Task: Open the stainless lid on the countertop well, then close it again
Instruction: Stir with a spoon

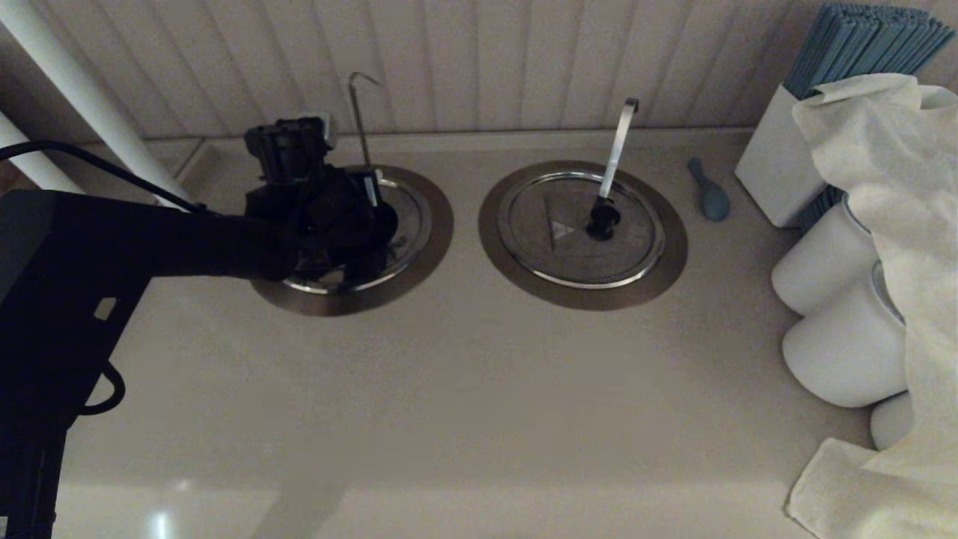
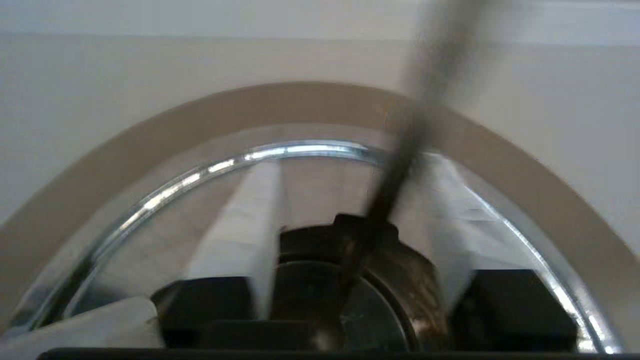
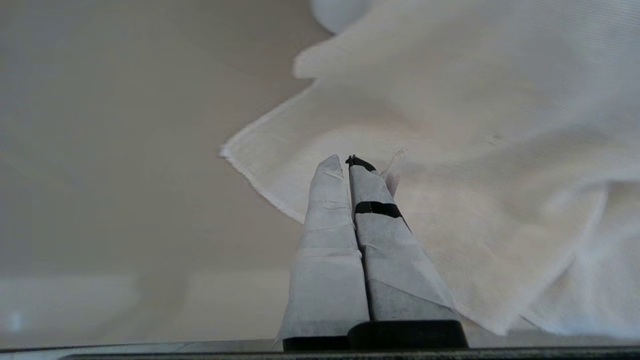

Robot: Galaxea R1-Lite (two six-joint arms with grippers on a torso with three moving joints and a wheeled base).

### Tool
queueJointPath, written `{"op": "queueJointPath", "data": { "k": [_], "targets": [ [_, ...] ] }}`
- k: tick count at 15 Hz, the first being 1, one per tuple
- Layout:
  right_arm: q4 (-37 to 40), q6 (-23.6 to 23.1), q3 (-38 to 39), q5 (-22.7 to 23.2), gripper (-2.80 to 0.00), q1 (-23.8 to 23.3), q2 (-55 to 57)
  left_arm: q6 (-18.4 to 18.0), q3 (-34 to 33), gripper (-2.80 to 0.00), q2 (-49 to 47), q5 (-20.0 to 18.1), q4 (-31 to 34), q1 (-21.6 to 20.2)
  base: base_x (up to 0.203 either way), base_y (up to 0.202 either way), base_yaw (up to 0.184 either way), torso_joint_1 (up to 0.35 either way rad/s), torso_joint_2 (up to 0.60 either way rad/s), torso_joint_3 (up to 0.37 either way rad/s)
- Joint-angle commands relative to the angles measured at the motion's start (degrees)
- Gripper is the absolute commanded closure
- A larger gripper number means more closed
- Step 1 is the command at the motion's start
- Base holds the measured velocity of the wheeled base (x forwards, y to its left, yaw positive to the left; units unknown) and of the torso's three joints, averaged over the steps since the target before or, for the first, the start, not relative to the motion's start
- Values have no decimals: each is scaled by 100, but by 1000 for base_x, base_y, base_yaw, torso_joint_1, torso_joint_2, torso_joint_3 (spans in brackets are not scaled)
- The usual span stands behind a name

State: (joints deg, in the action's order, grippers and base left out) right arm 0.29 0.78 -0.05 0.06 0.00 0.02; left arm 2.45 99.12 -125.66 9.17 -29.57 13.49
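The stainless lid (image 1: 410, 218) lies flat in the left countertop well, ringed by its brownish collar (image 1: 438, 224). A thin hooked ladle handle (image 1: 358, 112) rises behind it. My left gripper (image 1: 359, 232) hangs over the lid's centre and hides most of it. In the left wrist view the lid (image 2: 320, 190) and collar (image 2: 300, 105) curve ahead. The left gripper (image 2: 350, 165) has its pale fingers (image 2: 250, 225) against both sides of the black knob (image 2: 300, 250). The blurred ladle handle (image 2: 420, 115) crosses in front. My right gripper (image 3: 348, 161) is shut, parked beside a white cloth (image 3: 475, 125).
The twin lid (image 1: 584, 228) with its slanted flat handle (image 1: 617, 150) sits to the right. A blue spoon (image 1: 709, 191) lies beyond it. A white box of blue straws (image 1: 778, 157), white canisters (image 1: 823, 262) and the draped cloth (image 1: 883, 187) crowd the right edge.
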Motion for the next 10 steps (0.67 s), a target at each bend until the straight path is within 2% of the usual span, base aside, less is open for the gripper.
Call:
{"op": "queueJointPath", "data": {
  "k": [1,6,10],
  "targets": [
    [-3,1,1,2,0,0,6,10,2,-280,80,6,-48,-5,0,0,0,0,0,0],
    [-3,1,5,2,0,0,6,203,-42,-280,384,24,-40,-84,0,0,0,0,0,0],
    [-3,1,5,2,0,0,6,203,-8,-280,318,6,-40,-179,0,0,0,0,0,0]
  ]
}}
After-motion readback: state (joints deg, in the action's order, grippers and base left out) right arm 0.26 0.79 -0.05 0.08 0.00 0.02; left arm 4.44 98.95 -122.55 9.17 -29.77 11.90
